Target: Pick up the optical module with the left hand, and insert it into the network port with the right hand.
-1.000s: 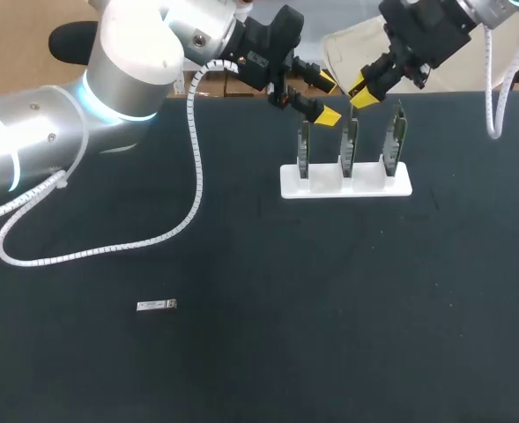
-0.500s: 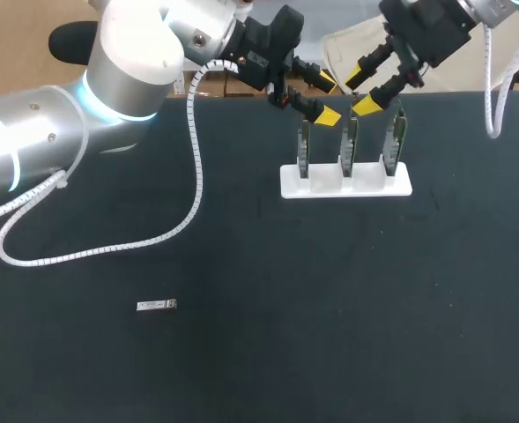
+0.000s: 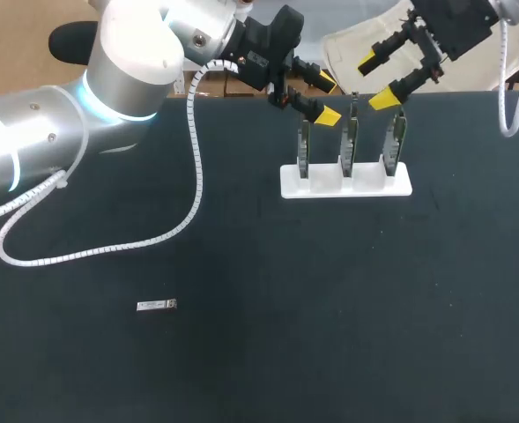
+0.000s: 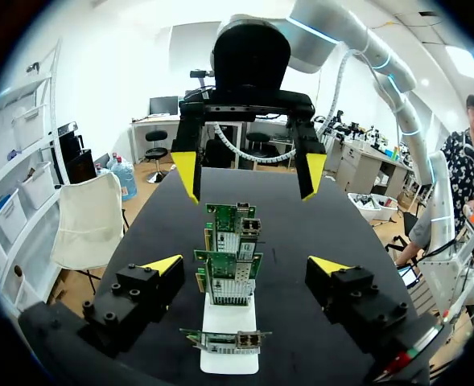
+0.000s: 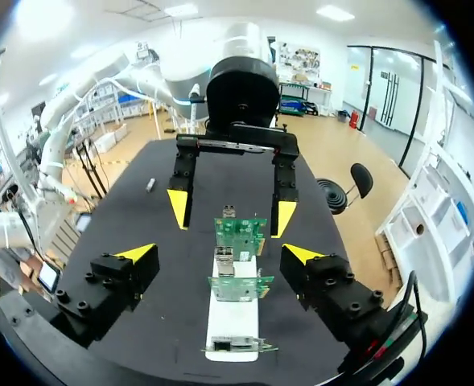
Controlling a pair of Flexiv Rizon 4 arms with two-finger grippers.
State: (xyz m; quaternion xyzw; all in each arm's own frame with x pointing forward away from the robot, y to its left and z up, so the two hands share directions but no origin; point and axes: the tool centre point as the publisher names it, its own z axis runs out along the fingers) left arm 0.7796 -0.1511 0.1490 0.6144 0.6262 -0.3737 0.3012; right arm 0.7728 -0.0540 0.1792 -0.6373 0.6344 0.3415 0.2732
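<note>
The optical module lies flat on the dark table, well apart from both arms. The left gripper and right gripper hover over the white stand of three upright cards — both with jaws apart, seemingly touching nothing.

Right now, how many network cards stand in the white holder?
3: the left card, the middle card and the right card, upright in a row in the white holder. None appears hidden.

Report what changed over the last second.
The right gripper opened and pulled back toward the head view's upper right, away from the network cards. The left gripper, open beside the cards, the white stand and the optical module kept their places.
</note>
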